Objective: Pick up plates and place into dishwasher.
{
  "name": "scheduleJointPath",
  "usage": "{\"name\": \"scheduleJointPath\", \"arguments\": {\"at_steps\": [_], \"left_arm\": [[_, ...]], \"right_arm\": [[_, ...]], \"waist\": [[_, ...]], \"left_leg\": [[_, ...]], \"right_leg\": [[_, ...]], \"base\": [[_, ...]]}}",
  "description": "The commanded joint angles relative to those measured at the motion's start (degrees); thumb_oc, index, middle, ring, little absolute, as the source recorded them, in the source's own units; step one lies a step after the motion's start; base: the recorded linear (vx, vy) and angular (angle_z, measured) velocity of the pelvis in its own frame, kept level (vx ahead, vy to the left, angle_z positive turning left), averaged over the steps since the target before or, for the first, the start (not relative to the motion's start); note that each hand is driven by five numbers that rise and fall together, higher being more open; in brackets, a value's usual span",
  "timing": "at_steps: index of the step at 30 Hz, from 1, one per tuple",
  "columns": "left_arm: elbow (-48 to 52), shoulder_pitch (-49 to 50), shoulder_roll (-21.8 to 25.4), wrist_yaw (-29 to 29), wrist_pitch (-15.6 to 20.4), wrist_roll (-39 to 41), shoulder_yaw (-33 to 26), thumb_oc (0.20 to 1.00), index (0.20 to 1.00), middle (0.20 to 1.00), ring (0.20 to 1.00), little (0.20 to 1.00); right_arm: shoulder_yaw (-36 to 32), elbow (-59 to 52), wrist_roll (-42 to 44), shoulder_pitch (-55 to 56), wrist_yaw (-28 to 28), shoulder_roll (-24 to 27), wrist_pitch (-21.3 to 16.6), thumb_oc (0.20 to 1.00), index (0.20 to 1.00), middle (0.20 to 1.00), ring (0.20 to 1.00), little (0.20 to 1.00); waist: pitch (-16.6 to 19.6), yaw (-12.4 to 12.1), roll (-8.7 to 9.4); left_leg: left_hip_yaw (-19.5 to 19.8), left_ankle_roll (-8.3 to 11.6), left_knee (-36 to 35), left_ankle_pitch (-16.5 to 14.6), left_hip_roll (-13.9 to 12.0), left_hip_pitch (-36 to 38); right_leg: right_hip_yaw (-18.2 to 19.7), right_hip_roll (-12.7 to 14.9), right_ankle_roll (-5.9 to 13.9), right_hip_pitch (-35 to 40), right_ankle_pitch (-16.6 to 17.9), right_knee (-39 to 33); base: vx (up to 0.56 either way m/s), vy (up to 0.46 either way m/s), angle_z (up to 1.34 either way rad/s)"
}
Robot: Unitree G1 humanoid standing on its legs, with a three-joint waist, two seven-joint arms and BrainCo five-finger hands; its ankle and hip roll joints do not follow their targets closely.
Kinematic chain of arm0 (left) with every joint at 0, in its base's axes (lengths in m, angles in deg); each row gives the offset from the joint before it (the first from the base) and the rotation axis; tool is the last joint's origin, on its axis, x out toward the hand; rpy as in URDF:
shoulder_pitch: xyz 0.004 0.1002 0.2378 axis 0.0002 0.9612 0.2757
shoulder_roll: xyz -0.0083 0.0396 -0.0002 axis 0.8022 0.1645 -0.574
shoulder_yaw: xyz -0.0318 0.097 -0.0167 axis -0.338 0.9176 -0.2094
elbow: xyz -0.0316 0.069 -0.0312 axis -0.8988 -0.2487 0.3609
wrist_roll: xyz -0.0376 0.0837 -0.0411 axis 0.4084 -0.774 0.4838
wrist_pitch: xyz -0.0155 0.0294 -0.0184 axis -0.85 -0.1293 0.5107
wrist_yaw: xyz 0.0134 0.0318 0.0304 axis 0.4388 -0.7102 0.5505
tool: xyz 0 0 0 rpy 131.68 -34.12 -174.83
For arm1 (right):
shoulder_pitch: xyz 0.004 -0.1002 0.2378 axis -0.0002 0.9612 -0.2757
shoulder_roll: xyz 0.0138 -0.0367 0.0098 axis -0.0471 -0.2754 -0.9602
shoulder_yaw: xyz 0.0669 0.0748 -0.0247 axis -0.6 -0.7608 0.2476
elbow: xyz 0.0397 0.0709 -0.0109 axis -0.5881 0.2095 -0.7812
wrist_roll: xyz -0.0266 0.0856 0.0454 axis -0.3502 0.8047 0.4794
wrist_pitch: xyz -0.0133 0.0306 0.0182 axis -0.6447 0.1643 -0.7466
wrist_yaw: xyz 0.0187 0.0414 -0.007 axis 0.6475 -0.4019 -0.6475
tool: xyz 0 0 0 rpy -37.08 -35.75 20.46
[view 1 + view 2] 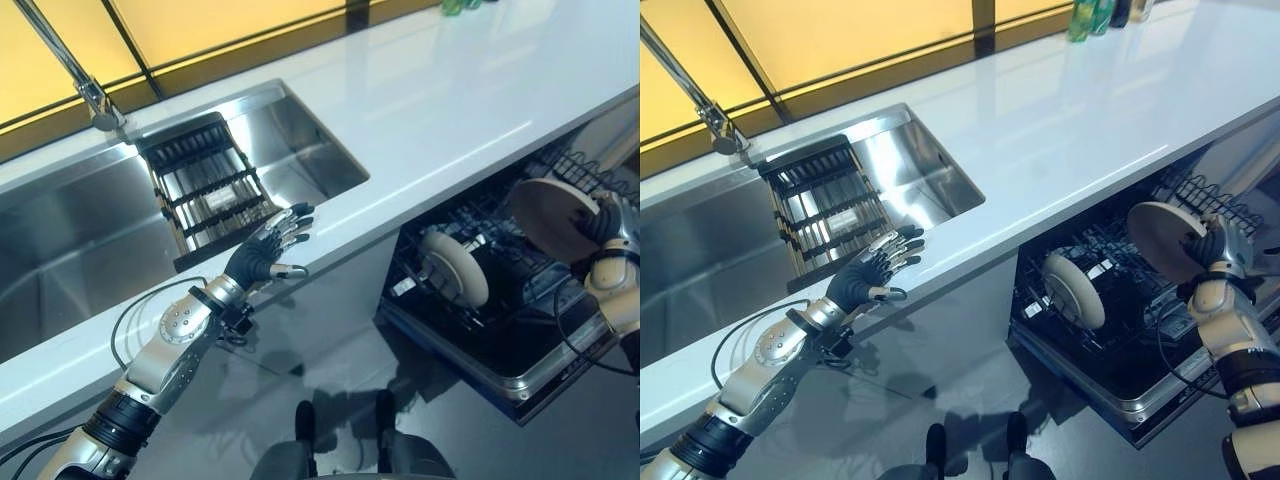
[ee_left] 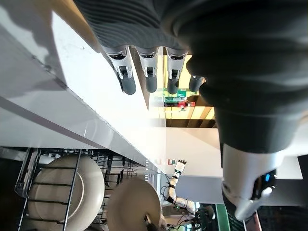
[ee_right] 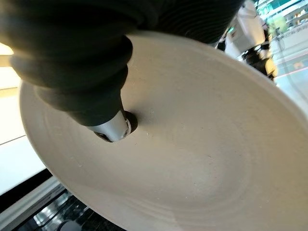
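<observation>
Overhead, the left eye view shows the right hand pinching a pale plate by its edge and holding it upright over the pulled-out dishwasher rack, near the rack's far end; standing it on edge like that seems meant to let it drop between the wire prongs. A second plate already stands in the rack nearer the middle, well apart from the held one. The left hand rests with fingers spread and relaxed at the front edge of the white table, just beside the sink, holding nothing; it looks parked there out of the way. A dark drying rack sits inside the sink under the tap. From the right eye view the same layout appears, with a few bottles at the far end of the table. Looking along the left wrist, the straight fingertips are over the table top, and below them both plates show, one seated in the wire rack and one held in front of it. Along the right wrist, the thumb presses on the plate's face, so the grip is a pinch across the rim.
</observation>
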State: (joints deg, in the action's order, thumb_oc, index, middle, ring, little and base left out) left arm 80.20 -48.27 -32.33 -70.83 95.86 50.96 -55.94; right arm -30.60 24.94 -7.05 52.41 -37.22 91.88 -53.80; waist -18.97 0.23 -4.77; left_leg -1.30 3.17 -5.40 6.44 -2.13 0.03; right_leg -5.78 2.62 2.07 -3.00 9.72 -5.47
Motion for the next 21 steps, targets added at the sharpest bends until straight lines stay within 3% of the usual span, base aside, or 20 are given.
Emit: {"name": "scheduleJointPath", "arguments": {"at_steps": [1, 5, 11, 21], "left_arm": [[3.1, -3.8, 3.6, 0.4, 3.4, 2.4, 4.5, 1.000, 1.000, 1.000, 1.000, 1.000], [2.6, -5.7, 4.5, -0.6, 4.0, 3.2, 5.8, 1.000, 1.000, 1.000, 1.000, 1.000], [1.9, -9.0, 5.4, -2.3, 5.8, 4.5, 6.6, 1.000, 1.000, 1.000, 1.000, 1.000], [1.1, -12.7, 2.1, -4.8, 6.6, 3.7, 5.4, 1.000, 1.000, 1.000, 1.000, 1.000]], "right_arm": [[5.3, 2.5, 1.9, -11.9, 3.1, 5.5, -0.5, 0.200, 0.200, 0.200, 0.200, 0.200], [7.7, 5.5, 2.6, -15.5, 3.3, 5.7, -1.1, 0.200, 0.200, 0.200, 0.200, 0.200], [10.4, 7.5, 2.9, -19.0, -1.8, 4.9, -0.7, 0.200, 0.200, 0.200, 0.200, 0.200], [11.1, 15.3, 5.5, -18.4, -11.1, -2.1, -2.0, 0.200, 0.200, 0.200, 0.200, 0.200]], "waist": [[-3.0, -2.3, 0.90], [-4.3, -2.1, 0.05], [-5.4, -1.8, -1.06], [-6.2, -2.4, -1.87]], "left_leg": [[-0.6, -2.94, 0.8, -4.0, 4.2, -3.0], [-0.5, -2.72, 0.7, -3.5, 4.3, -4.2], [-0.7, -2.42, 0.6, -3.0, 4.7, -5.6], [-1.2, -2.31, 1.1, -2.9, 5.1, -6.0]], "right_leg": [[-1.2, -0.1, 2.06, -0.1, -3.6, 1.2], [-1.7, 0.0, 2.02, -1.5, -3.3, 1.3], [-2.2, 0.4, 2.01, -3.3, -3.1, 1.6], [-3.2, 1.3, 1.91, -4.1, -3.3, 2.5]], "base": [[-0.05, -0.026, 0.03], [-0.04, -0.015, 0.03], [-0.05, 0.023, 0.03], [-0.04, 0.021, 0.00]]}}
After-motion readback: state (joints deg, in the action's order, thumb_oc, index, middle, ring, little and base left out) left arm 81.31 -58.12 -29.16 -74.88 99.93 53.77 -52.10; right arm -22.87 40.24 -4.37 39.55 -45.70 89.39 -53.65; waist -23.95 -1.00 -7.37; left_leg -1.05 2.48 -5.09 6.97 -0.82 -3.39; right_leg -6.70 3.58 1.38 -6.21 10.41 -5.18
